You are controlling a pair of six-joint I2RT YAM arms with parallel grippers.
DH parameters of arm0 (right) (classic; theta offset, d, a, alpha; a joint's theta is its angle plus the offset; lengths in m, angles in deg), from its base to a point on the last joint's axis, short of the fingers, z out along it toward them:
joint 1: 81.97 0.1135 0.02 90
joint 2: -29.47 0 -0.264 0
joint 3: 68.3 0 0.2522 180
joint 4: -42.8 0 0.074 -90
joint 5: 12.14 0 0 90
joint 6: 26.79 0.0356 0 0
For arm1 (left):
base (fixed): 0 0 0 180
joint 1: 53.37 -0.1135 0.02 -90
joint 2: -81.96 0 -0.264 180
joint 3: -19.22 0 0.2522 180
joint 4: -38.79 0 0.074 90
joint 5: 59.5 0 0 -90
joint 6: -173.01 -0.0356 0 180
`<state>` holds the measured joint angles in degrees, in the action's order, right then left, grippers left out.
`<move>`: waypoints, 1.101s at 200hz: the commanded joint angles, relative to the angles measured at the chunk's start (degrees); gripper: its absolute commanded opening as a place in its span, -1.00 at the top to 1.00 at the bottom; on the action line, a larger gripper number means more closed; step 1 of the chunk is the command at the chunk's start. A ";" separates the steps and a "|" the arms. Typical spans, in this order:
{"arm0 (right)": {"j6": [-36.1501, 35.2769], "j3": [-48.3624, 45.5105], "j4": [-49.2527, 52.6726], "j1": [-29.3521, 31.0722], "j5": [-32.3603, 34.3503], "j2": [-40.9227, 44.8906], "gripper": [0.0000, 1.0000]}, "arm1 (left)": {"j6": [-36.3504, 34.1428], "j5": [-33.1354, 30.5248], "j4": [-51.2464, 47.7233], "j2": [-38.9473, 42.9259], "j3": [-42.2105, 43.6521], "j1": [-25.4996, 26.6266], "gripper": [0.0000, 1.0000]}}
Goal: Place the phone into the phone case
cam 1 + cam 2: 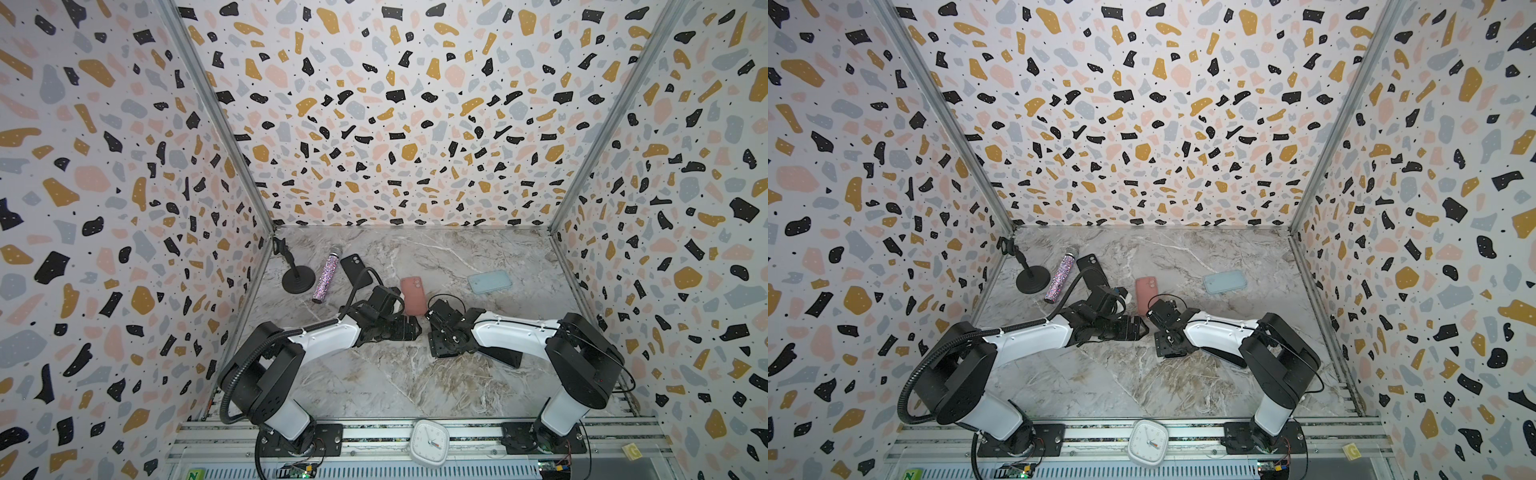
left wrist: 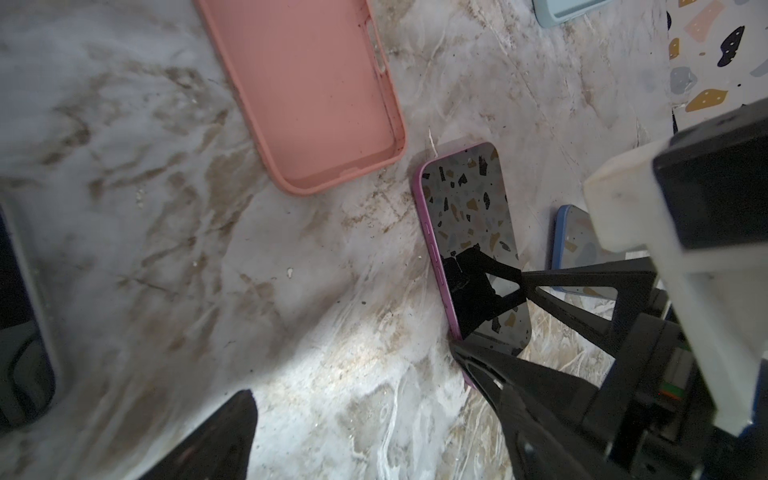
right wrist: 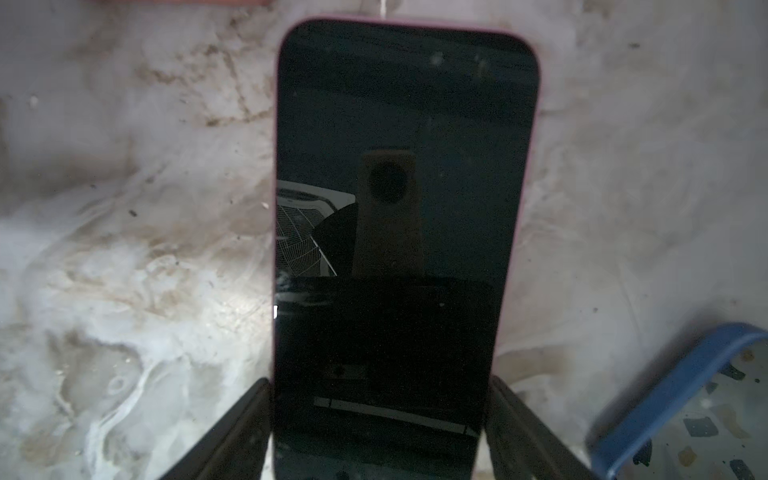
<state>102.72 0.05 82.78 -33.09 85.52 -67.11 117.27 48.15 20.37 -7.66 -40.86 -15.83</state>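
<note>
The phone (image 3: 399,232), pink-edged with a dark screen, lies face up on the marble table (image 1: 395,374); it also shows in the left wrist view (image 2: 473,232). My right gripper (image 3: 378,432) is open, with a finger on each side of the phone's near end and a thin gap on one side. The empty pink phone case (image 1: 412,296) (image 1: 1145,293) (image 2: 307,91) lies just beyond the phone, hollow side up. My left gripper (image 2: 382,399) is open beside the phone, with only table between its fingers. In both top views the two grippers (image 1: 409,328) (image 1: 434,328) meet mid-table and hide the phone.
A blue-edged phone (image 3: 665,407) lies beside the pink one. A light blue case (image 1: 489,281) is at the back right. A black phone or case (image 1: 355,270), a glittery microphone (image 1: 326,276) and a black stand (image 1: 297,279) are at the back left. A white clock (image 1: 430,442) sits on the front rail.
</note>
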 commanded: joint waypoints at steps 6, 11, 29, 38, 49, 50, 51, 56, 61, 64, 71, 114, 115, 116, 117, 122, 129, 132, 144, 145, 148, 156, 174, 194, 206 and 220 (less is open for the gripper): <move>0.76 -1.14 1.04 0.25 -0.77 -1.78 -0.53 | 0.02 -0.17 1.76 -0.10 0.45 -0.36 -0.85; 0.64 -1.35 0.81 0.20 -0.88 -1.90 -0.52 | 0.09 -0.23 1.77 -0.12 0.36 -0.36 -0.85; 0.40 -2.14 0.06 0.01 -1.68 -1.88 -0.44 | 0.14 -0.08 1.82 -0.44 0.14 -0.36 -0.85; 0.03 -2.54 -0.41 -0.08 -1.96 -1.46 -0.38 | 0.26 0.06 1.80 -0.64 0.01 -0.36 -0.84; -0.61 -3.04 -0.64 -0.19 -1.67 -0.83 -0.28 | 0.46 0.40 2.08 -1.01 -0.29 -0.36 -0.84; -0.72 -3.06 -0.64 -0.19 -1.63 -0.77 -0.28 | 0.46 0.43 2.10 -1.04 -0.27 -0.32 -0.84; -0.87 -3.07 -0.64 -0.19 -1.53 -0.66 -0.28 | 0.46 0.44 2.15 -1.11 -0.26 -0.34 -0.84; -1.41 -3.30 -0.86 -0.19 -1.29 -0.28 -0.26 | 0.50 0.66 2.20 -1.35 -0.47 -0.36 -0.84; -1.81 -3.64 -1.05 -0.20 -1.12 0.14 -0.24 | 0.62 0.83 2.31 -1.50 -0.58 -0.36 -0.83; -2.07 -3.92 -1.33 -0.19 -1.19 0.48 -0.23 | 0.70 0.96 2.39 -1.63 -0.59 -0.36 -0.83; -2.68 -4.68 -1.87 -0.21 -1.16 1.25 -0.21 | 1.02 1.34 2.81 -1.86 -0.65 -0.34 -0.83; -4.70 -10.03 -7.29 -0.19 -5.80 5.46 -0.13 | 4.32 4.85 7.93 -3.59 -0.20 -0.36 -0.80; -4.70 -10.16 -7.44 -0.19 -5.90 5.53 -0.12 | 4.45 4.98 8.14 -3.61 -0.18 -0.36 -0.80; -4.70 -10.27 -7.56 -0.19 -6.08 5.61 -0.12 | 4.52 5.05 8.34 -3.66 -0.13 -0.36 -0.80; -4.75 -10.41 -7.66 -0.19 -6.17 5.70 -0.12 | 4.64 5.13 8.52 -3.73 -0.06 -0.36 -0.80; -4.98 -11.11 -8.52 -0.19 -6.81 6.09 -0.11 | 5.34 5.84 9.48 -4.07 0.13 -0.36 -0.79; -5.30 -12.11 -9.82 -0.19 -8.14 6.90 -0.09 | 6.26 6.63 10.98 -4.51 0.47 -0.36 -0.79; -5.31 -12.50 -10.31 -0.19 -8.50 7.22 -0.08 | 6.66 6.95 11.70 -4.65 0.59 -0.36 -0.79; -5.57 -13.97 -11.73 -0.19 -9.43 8.38 -0.05 | 8.42 8.30 14.45 -5.44 1.29 -0.36 -0.78; -5.62 -14.07 -11.81 -0.19 -9.47 8.57 -0.05 | 8.53 8.33 14.66 -5.50 1.35 -0.36 -0.78; -5.71 -14.34 -12.11 -0.19 -9.79 8.80 -0.05 | 8.96 8.66 15.26 -5.66 1.48 -0.36 -0.77; -5.89 -15.17 -12.76 -0.27 -10.21 9.56 -0.03 | 9.84 9.23 16.72 -6.18 1.87 -0.32 -0.76; -6.50 -16.77 -14.45 -0.44 -11.64 11.06 -0.01 | 11.90 10.12 21.27 -7.33 3.00 -0.36 -0.69; -7.07 -18.01 -15.56 -0.54 -12.80 12.06 0.01 | 13.71 10.73 25.81 -9.04 4.10 -0.36 -0.64; -7.27 -18.71 -16.03 -0.63 -13.28 12.50 0.02 | 14.51 10.84 28.81 -10.01 4.74 -0.41 -0.63; -7.60 -19.67 -16.75 -0.83 -14.11 13.14 0.05 | 13.66 11.68 31.84 -11.12 5.01 -0.36 -0.51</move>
<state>95.42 -16.82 64.35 -33.76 76.86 -54.12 129.58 57.62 43.05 -16.91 -36.88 -15.83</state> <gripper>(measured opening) 0.743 0.799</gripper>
